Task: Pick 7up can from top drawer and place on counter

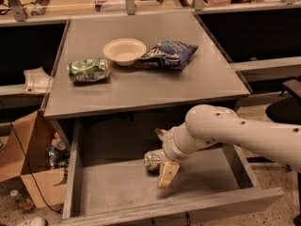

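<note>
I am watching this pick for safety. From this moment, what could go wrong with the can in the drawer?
The gripper is low in the top drawer, at the 7up can, which lies on its side, so it may roll away or slip. The counter edge sits just above the arm; a straight lift could strike it. On the counter, the bowl and chip bag could be knocked.

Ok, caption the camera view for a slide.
End effector in the open top drawer at the 7up can; bowl, chip bag and crinkled green item on the counter.
</note>
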